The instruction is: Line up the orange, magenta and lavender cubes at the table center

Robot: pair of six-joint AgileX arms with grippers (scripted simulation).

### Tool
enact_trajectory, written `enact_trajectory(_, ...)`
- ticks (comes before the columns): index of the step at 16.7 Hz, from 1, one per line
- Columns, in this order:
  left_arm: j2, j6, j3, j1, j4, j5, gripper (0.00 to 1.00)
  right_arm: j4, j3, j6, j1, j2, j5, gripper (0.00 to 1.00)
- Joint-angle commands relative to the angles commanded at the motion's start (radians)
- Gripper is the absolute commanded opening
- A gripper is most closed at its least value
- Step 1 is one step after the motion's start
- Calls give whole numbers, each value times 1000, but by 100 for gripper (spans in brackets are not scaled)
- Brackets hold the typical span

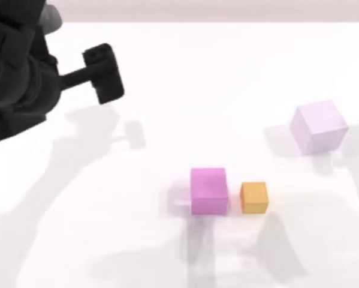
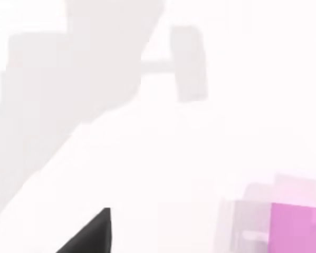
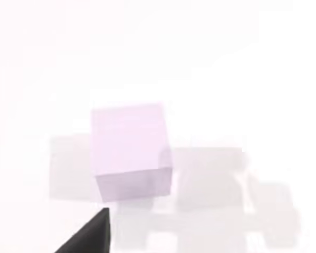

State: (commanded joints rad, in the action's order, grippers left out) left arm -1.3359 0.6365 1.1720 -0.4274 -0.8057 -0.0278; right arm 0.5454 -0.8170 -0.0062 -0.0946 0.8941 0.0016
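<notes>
The magenta cube (image 1: 208,191) and the smaller orange cube (image 1: 254,197) sit side by side near the table center, a small gap between them. The big lavender cube (image 1: 318,126) stands apart at the right, farther back. My left gripper (image 1: 104,72) hangs at the far left back, well away from all cubes; its wrist view catches the magenta cube (image 2: 300,229) at the picture's edge. The right arm is outside the top view. In the right wrist view, a dark part of my right gripper (image 3: 89,237) shows close to the lavender cube (image 3: 130,150), without touching it.
The left arm's black body (image 1: 17,66) fills the back left corner. Grey arm shadows lie across the white tabletop (image 1: 167,108) at the left, front and right. The table's back edge (image 1: 215,18) runs along the top.
</notes>
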Motion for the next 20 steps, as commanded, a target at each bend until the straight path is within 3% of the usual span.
enact_trajectory(6, 666, -249, -597, 235, 355, 2, 100, 387, -559, -9, -55, 703, 7, 100)
enact_trajectory(11, 1065, -467, -960, 370, 613, 14, 100, 633, -936, -11, -92, 1127, 8, 100)
enact_trajectory(16, 1305, -616, -1150, 440, 783, 26, 100, 758, -1166, -10, -113, 1342, 3, 100)
enact_trajectory(20, 1336, -637, -1172, 447, 806, 28, 100, 773, -1195, -10, -116, 1371, 2, 100)
